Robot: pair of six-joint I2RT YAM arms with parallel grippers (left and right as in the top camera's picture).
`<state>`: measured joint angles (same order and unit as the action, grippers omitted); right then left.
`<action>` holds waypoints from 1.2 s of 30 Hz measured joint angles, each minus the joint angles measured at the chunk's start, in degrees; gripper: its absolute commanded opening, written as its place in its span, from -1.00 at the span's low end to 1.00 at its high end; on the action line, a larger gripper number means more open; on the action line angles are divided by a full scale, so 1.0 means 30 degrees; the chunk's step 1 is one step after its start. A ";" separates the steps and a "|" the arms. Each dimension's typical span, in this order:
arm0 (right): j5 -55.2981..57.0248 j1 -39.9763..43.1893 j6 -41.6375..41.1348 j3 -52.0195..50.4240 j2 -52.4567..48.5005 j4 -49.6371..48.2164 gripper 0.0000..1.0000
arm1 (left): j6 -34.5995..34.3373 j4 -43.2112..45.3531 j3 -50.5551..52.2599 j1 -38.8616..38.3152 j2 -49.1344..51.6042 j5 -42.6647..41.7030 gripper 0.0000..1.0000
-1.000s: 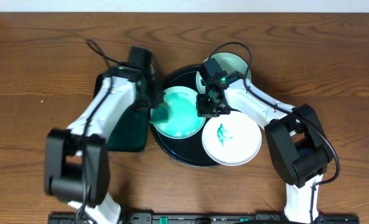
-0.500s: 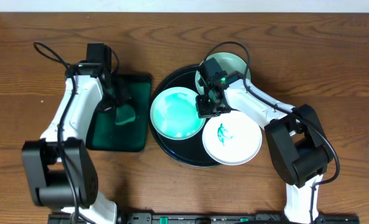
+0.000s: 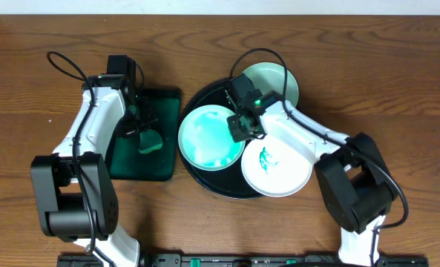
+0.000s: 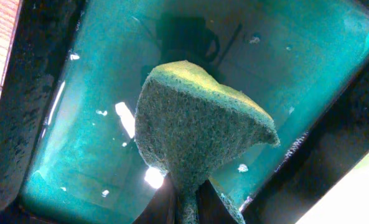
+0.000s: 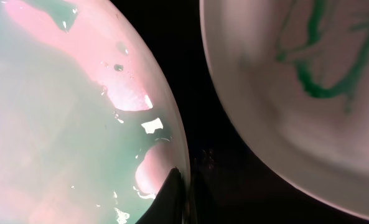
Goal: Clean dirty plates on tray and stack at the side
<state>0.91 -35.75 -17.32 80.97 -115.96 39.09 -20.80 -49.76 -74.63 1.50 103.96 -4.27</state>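
Altogether we counted three plates (image 3: 276,167) on one black tray (image 3: 209,93); our right pincer (image 3: 240,126) had closed on the rim of the teal-washed plate (image 3: 207,138), and our left pincer (image 3: 141,123) squeezed one sponge (image 4: 196,127).

Evenly lit overhead, white glare on wet plate (image 5: 66,112), close-ups softly blurred

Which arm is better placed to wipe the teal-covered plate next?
Left. The left gripper pinches the sponge above the green tray; the right gripper clamps the rim of that plate.
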 measured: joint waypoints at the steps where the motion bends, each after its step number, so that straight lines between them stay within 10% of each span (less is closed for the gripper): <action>1: 0.0372 -0.0146 0.0000 0.0000 0.0102 0.0015 -0.97 | 0.0000 -0.0029 0.0000 0.0000 0.0000 0.0000 -0.85; 28: 0.9624 -0.0845 0.3687 -0.0022 0.5005 0.0590 -0.98 | -0.0066 -0.0073 0.0007 0.0000 0.0000 0.0058 -0.83; 31: 1.0571 -0.0925 0.4233 -0.0022 0.5013 0.0597 -0.98 | -0.0051 0.0146 0.0015 0.0000 0.0000 0.0335 0.11; 36: 1.1584 -0.1676 0.5093 -0.0029 0.5217 0.0583 -0.98 | -0.0138 0.0401 0.0022 0.0000 0.0000 0.1537 0.58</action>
<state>35.66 -40.77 -2.04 80.88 -100.31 40.84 -21.21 -48.56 -74.56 1.50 103.96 0.34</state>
